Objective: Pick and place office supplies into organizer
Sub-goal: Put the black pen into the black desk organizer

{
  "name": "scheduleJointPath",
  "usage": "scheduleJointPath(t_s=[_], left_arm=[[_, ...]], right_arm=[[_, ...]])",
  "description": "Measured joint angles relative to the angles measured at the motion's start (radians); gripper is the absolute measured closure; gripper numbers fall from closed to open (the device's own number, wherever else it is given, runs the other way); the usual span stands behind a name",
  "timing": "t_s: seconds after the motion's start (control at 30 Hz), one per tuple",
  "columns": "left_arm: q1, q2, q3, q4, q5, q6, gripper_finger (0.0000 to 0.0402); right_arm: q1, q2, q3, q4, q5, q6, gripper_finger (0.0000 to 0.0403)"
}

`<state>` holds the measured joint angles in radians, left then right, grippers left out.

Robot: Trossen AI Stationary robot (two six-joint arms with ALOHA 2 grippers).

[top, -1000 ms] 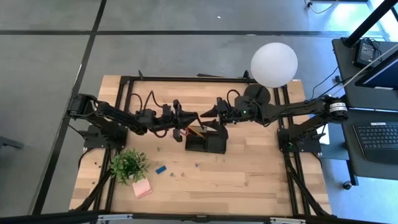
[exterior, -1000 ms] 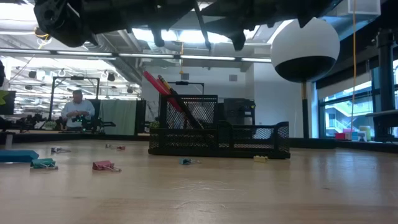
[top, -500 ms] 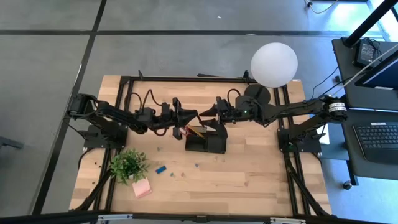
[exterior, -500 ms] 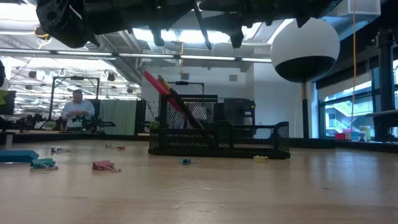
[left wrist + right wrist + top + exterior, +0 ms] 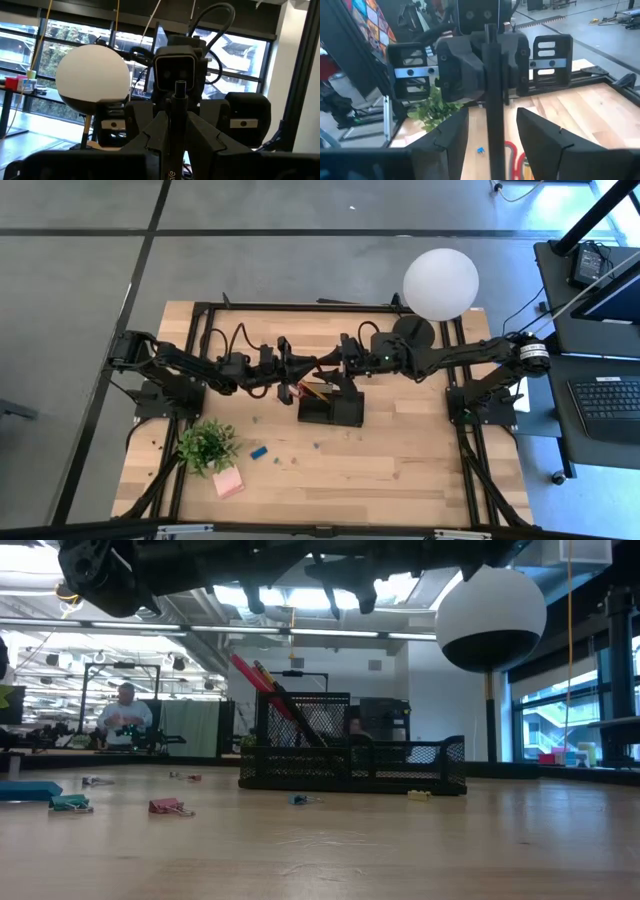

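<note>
My left gripper (image 5: 303,366) is shut on a dark pen (image 5: 318,364), held in the air above the far left end of the black mesh organizer (image 5: 335,408). The pen points at my right arm. My right gripper (image 5: 330,364) faces it from the right, open. In the right wrist view its two fingers (image 5: 455,135) stand on either side of the pen (image 5: 492,90) with gaps showing. Red-handled scissors and pencils (image 5: 255,675) stick up out of the organizer's tall compartment. My left gripper pinches the pen's near part (image 5: 173,131) between its two fingers. The fingers come about level from the table's left and lie along the pen. The pen's free end (image 5: 180,89) sticks out past the fingertips toward my right gripper. It is lifted clear, high over the organizer.
A white globe lamp (image 5: 440,283) stands at the far right. At the near left are a green plant (image 5: 207,445), a pink pad (image 5: 228,482), a blue eraser (image 5: 259,452) and small clips (image 5: 168,806). A person (image 5: 125,715) sits far behind the table.
My right gripper has crept toward the table's left, closer to my left gripper, so its fingers now reach farther along the pen. My left gripper and the pen have kept still.
</note>
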<state>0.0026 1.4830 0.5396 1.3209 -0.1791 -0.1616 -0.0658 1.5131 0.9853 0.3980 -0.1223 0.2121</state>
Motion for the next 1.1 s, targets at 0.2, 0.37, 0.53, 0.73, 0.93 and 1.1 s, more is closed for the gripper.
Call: scheduleJointPath(t_s=[0.2,0.37,0.53,0.73,0.93,1.1], left_arm=[[0.0,0.0,0.0,0.001,-0.001,0.0,0.0352],[0.0,0.0,0.0,0.0,-0.001,0.0,0.0352],[0.0,0.0,0.0,0.0,-0.003,-0.004,0.0352],[0.0,0.0,0.0,0.0,-0.002,-0.004,0.0352],[0.0,0.0,0.0,0.0,-0.002,0.0,0.0338],[-0.001,0.0,0.0,0.0,-0.001,0.003,0.0301]], right_arm=[[-0.005,0.0,0.009,-0.049,-0.003,-0.008,0.0282],[-0.005,-0.001,0.009,-0.052,-0.006,-0.008,0.0325],[-0.005,-0.001,0.009,-0.051,-0.007,-0.015,0.0358],[-0.005,-0.001,0.009,-0.051,-0.011,-0.008,0.0351],[-0.005,-0.001,0.009,-0.052,-0.012,-0.007,0.0358],[-0.005,-0.001,0.009,-0.053,-0.011,-0.005,0.0358]])
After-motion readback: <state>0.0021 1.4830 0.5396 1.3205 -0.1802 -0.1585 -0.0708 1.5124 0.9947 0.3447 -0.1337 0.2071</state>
